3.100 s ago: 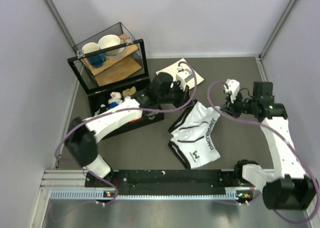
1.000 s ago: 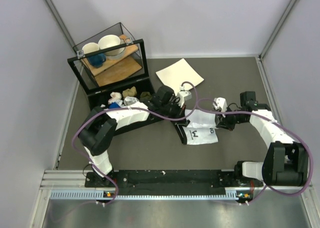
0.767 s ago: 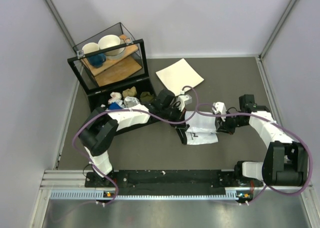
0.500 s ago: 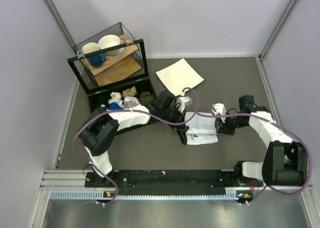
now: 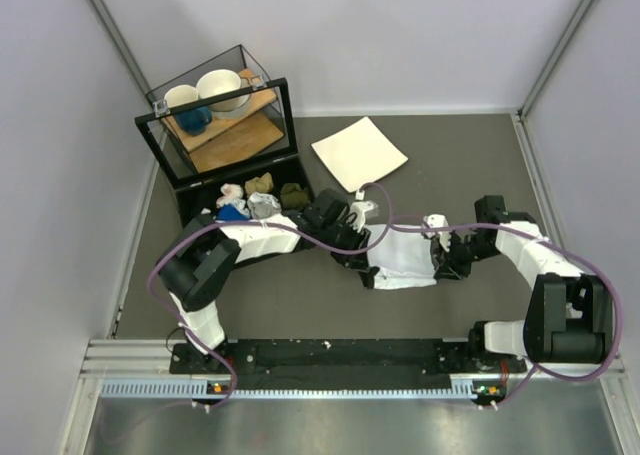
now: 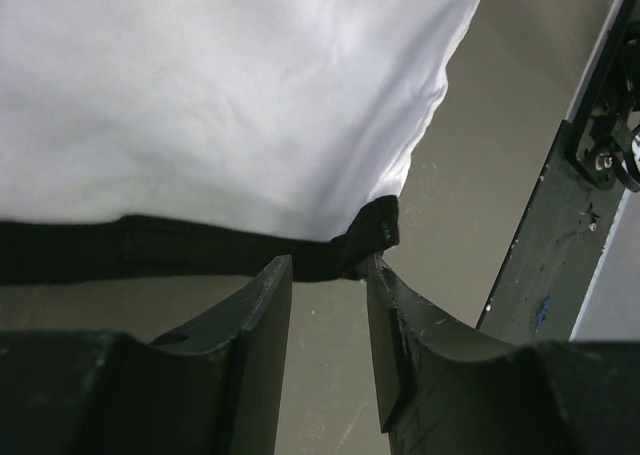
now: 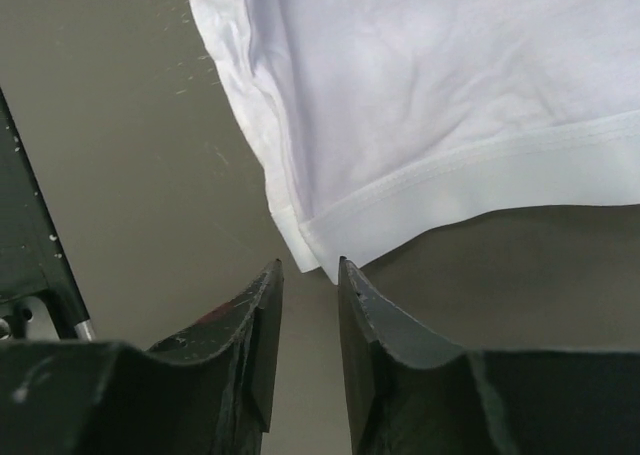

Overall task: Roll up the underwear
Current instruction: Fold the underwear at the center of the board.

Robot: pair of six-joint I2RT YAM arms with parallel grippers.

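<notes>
white and thin, faintly creased, the underwear (image 5: pixel 405 263) lies folded flat on the grey table (image 5: pixel 300 295), black waistband at its left end. it sits between both pincers: left gripper (image 6: pixel 326 265) slightly parted at the waistband corner, right gripper (image 7: pixel 308 267) parted at the hem corner, neither clamping it.

A dark grey table (image 5: pixel 480 165) is seen, and the underwear (image 5: pixel 405 260) is laid folded on it around the middle, towards the near side. A white square plate (image 5: pixel 359 153) is set farther back, well apart from it. A black-framed glass case (image 5: pixel 215 115) and a black tray (image 5: pixel 187 205) just in front of it are placed at the far left.
</notes>
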